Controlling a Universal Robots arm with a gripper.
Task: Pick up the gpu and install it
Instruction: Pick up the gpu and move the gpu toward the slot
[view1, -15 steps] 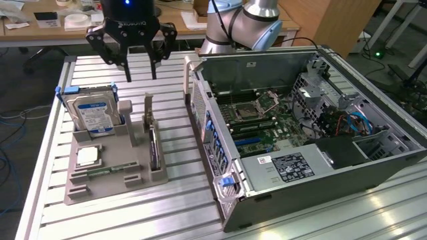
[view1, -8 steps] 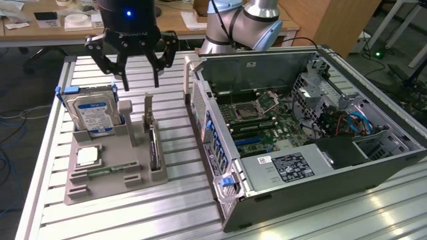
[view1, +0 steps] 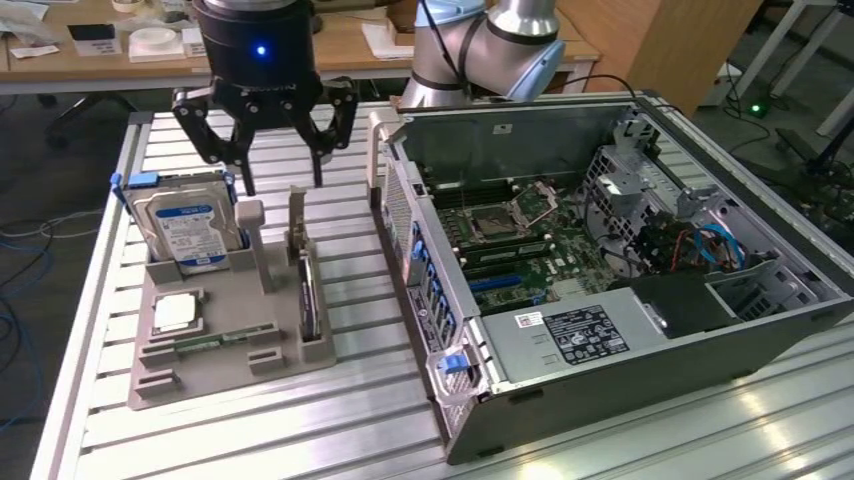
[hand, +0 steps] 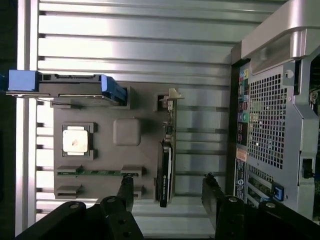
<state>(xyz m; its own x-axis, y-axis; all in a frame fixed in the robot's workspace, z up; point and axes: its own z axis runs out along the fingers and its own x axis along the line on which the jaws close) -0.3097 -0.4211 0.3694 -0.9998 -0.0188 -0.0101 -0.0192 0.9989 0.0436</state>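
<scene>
Pincer (view1: 274, 172) is hanging above the worktop (view1: 267, 435), beside the open computer case (view1: 627, 250), off the case's vented back panel. Its jaws are standing wide apart and gripping nothing.

Graphics card (hand: 165, 167) is standing on edge in a slot of the grey holder (view1: 200, 382), along the holder's edge nearest the case. Its metal bracket (view1: 296, 218) is sticking up at one end. In the wrist view we are seeing the card edge-on, one end falling between the two fingers (hand: 126, 187). The exterior view is showing the pincer above it and clear of it. The card is not yet lifted and not yet in the case.

Farther from the case than the card, the holder is also carrying a hard drive (view1: 194, 225), a processor chip (hand: 75, 139) and a memory stick (hand: 90, 173).

We are judging the step in hand as lining up for the pick. Notes for doing it well:
- We are wanting the fingers centred across the thin card, so both pads are meeting its flat faces together.
- We are keeping the approach straight and parallel to the slot.
- We are staying off the bracket and the holder's posts.
- We are favouring a gentle squeeze, since a thin board is likely tipping or flexing under an uneven one.
</scene>
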